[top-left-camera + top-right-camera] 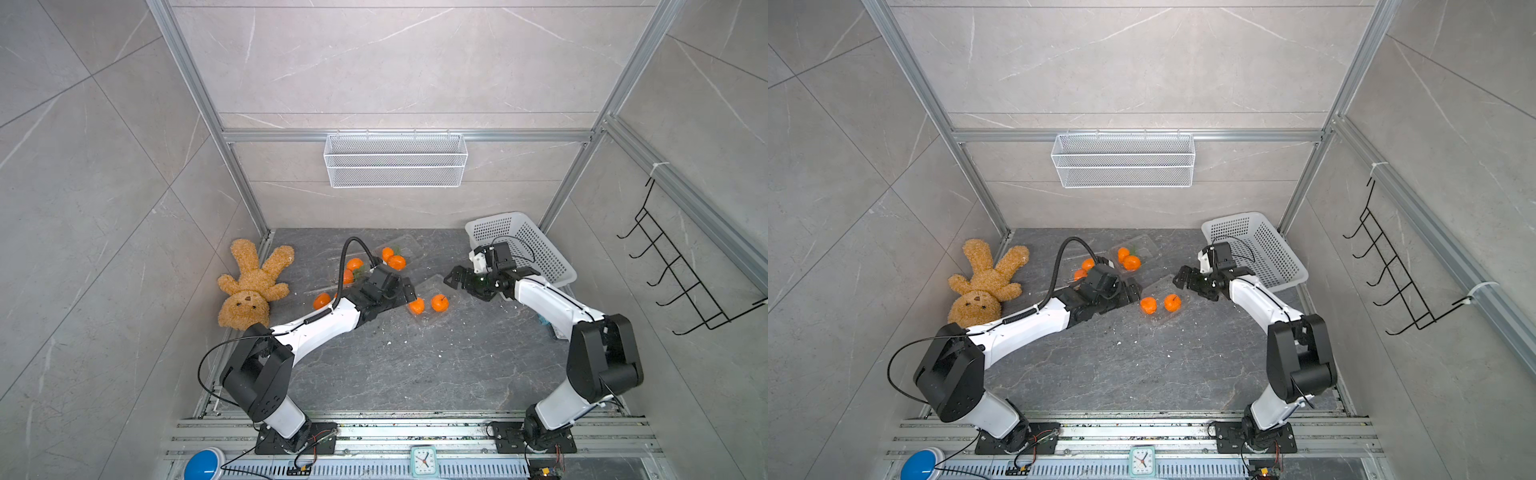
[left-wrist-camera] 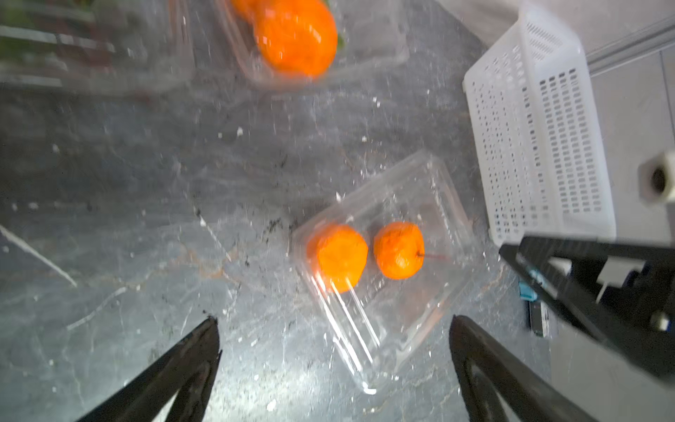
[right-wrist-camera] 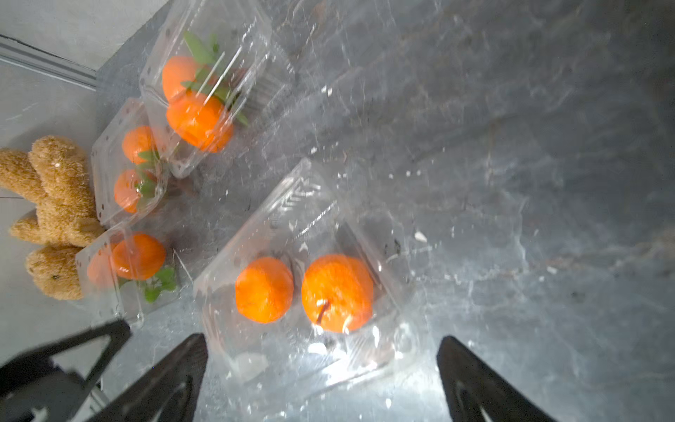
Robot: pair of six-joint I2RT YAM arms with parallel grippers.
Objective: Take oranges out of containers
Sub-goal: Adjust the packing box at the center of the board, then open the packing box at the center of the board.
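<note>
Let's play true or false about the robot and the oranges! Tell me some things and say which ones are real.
1. The left gripper and the right gripper both have their jaws wide open and hold nothing. True.
2. The clear container in front of both grippers has two oranges in it. True.
3. The white plastic basket has oranges in it. False: no oranges show in it. The ones in view lie in clear containers.
4. The plush bunny is tucked inside a container. False: it lies out in the open, beside the containers.
</note>
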